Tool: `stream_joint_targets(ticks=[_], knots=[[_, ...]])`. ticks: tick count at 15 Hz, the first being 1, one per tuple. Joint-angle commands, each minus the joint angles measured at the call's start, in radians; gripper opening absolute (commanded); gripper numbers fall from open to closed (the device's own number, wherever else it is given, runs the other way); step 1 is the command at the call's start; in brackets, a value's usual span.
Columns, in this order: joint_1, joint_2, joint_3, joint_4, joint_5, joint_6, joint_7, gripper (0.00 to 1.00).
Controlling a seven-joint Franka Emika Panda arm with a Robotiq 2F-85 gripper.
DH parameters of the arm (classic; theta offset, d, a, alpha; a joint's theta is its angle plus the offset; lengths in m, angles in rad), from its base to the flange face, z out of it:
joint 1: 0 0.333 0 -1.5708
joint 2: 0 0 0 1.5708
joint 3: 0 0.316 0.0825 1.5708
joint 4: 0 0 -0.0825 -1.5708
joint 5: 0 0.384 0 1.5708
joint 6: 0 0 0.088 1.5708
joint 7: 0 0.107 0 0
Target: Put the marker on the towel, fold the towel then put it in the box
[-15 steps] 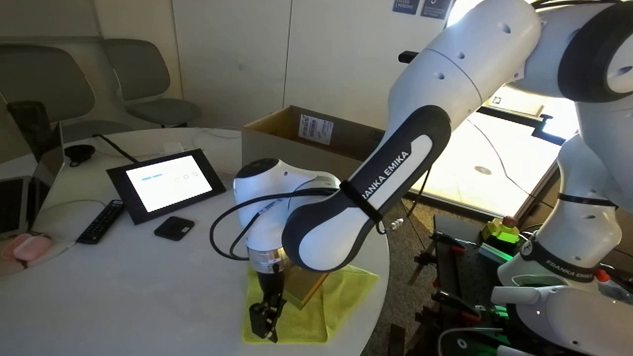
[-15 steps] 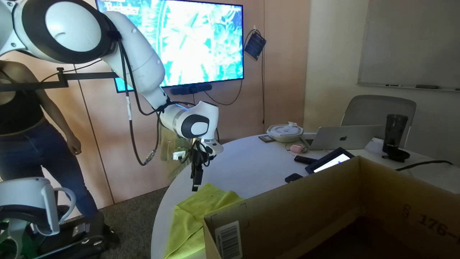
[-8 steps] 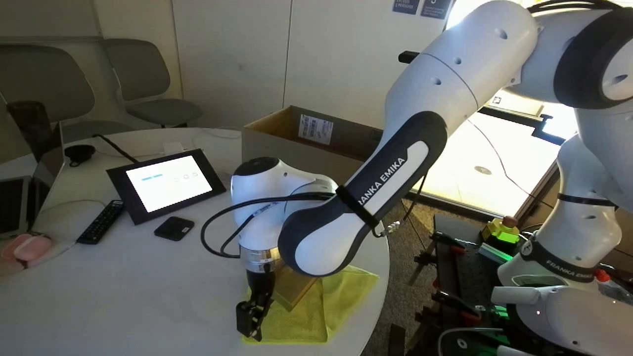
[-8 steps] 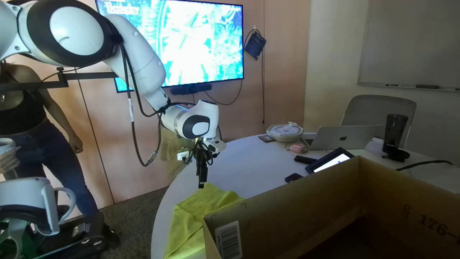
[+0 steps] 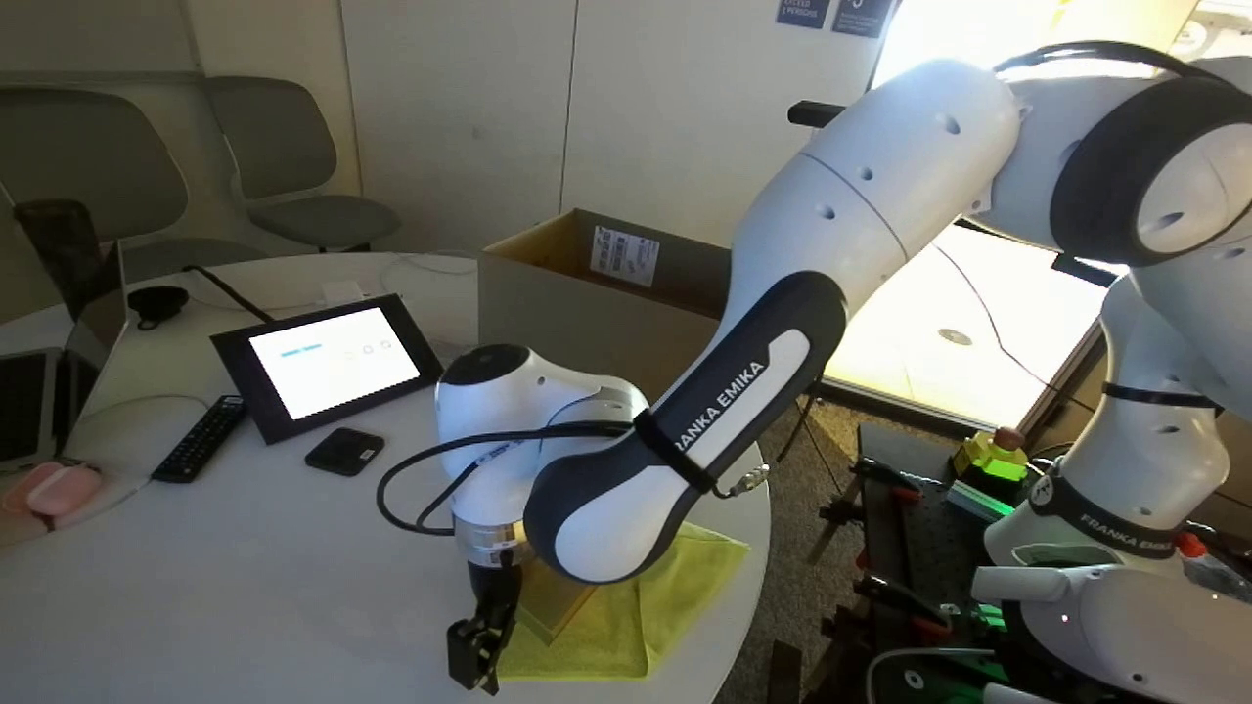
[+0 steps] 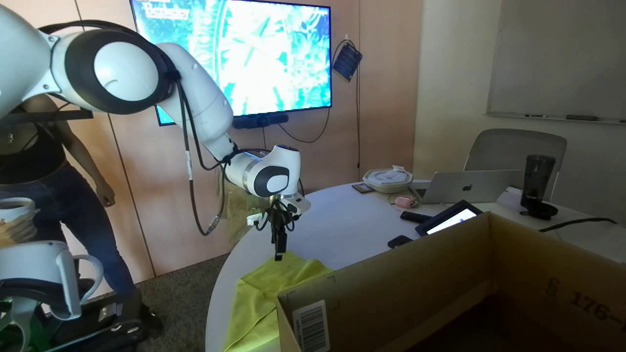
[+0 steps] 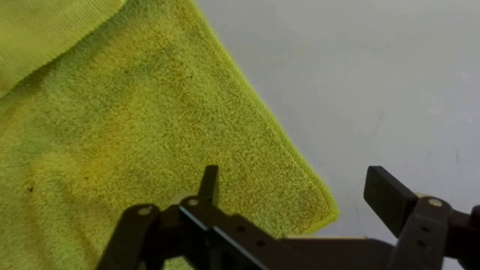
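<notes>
Wrist view, close up: one claw stands released, its two fingers well parted, one over the single towel, the other over the white tabletop. One towel corner shows between them; whether the claw touches it cannot be told. The towel is yellow-green and nubbly, with amber blotches, a few dark specks and a raised hem; at its far left a smoother layer lies folded over. In an exterior view it rests near the tabletop's right edge, partly hidden by the arm. Well to its left come one pink case, one small black squarish block, one black remote control, one lit tablet and one laptop with one dark tumbler behind. Beyond the towel is the one box, brown cardboard and open at the top, with a white barcode label on an inner wall. Two gray chairs stand at the far left. In an exterior view, one lit television hangs far off, and one whiteboard to the right.
</notes>
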Motion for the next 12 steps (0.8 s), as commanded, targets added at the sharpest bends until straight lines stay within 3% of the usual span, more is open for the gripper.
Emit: stream_joint_targets(ticks=[1,8,10,12], knots=[[0.021,0.064,-0.030,0.093,-0.019,-0.029,0.023,1.00],[0.017,0.117,-0.037,0.159,-0.012,-0.078,0.020,1.00],[0.014,0.124,-0.032,0.170,-0.010,-0.093,0.015,0.74],[0.014,0.125,-0.028,0.181,-0.008,-0.106,0.014,0.58]])
